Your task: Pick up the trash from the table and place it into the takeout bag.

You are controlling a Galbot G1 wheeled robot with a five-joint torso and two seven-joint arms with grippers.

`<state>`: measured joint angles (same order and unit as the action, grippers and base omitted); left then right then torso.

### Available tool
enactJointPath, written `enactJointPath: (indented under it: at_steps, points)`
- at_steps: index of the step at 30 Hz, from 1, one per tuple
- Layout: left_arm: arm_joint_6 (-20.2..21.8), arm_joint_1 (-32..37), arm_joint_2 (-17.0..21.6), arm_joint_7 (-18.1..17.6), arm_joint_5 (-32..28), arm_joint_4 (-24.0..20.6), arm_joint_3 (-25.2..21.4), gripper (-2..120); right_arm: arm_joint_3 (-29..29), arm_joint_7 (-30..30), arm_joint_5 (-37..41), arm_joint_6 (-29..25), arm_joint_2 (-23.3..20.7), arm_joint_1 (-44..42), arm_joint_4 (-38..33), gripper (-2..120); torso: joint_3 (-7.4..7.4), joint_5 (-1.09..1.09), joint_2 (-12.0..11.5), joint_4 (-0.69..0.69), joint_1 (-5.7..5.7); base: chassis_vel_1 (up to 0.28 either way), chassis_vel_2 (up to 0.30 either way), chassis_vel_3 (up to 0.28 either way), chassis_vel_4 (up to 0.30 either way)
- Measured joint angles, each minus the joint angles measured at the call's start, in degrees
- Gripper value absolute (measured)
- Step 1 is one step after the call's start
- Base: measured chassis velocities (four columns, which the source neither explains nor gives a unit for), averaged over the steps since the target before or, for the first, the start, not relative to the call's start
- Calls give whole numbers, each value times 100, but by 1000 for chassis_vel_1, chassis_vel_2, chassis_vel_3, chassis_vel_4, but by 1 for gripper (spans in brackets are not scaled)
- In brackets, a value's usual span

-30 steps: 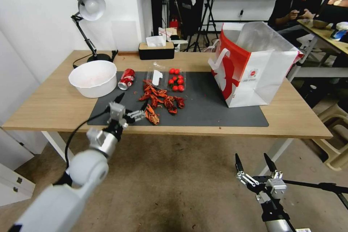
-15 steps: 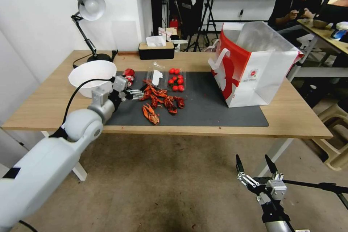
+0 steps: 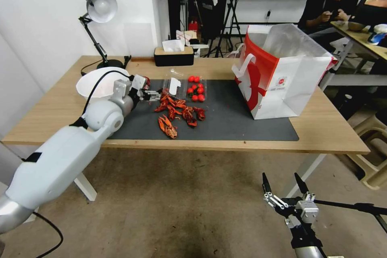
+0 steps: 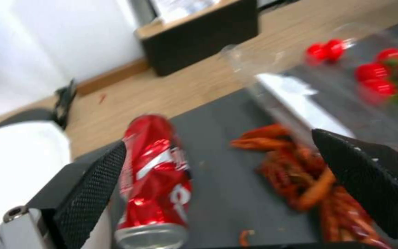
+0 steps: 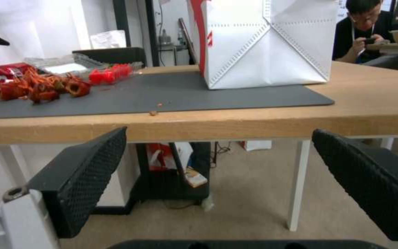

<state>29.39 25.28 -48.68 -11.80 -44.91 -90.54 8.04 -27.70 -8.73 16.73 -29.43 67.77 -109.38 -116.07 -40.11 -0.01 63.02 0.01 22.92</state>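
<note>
Here the floor is bare and brownish, and the right gripper point(image 3: 284, 187) is held high over it, before the table's front edge, its jaws wide apart and holding nothing. The table point(image 3: 52, 119) is a long light wooden top on white legs, with a dark grey mat point(image 3: 242, 123) in its middle part. Over the mat's left end the left gripper point(image 4: 217, 173) reaches in, jaws apart, one finger point(image 4: 93, 193) touching or almost touching the side of the red soda can point(image 4: 155, 180). The can lies on its side on the mat, dented, with white lettering. In the head view the gripper hides most of it. Beside it lie red crayfish shells point(image 3: 177, 113) and a clear box of cherry tomatoes point(image 3: 195, 88). At the mat's right end stands the takeout bag point(image 3: 282, 76), white with red sides, open. Behind it, the room is cluttered and hard to read.
</note>
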Motion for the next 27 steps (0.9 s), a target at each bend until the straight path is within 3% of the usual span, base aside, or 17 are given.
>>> enactJointPath:
  at_steps: [2,5,27]
  points:
    - [236,-132,-109,-415,-214,99,48,100,-11,-1,23,-7,-10,5,29,100,0,3,0,0,0,0,0,0,0]
    - [355,-218,-241,-668,-418,226,65,100,-15,-1,46,-25,-18,13,54,100,0,1,0,-2,0,0,0,0,0]
    - [697,-196,-543,-1460,-697,294,81,100,27,6,131,-44,-125,100,141,100,0,0,1,-1,0,0,0,0,0]
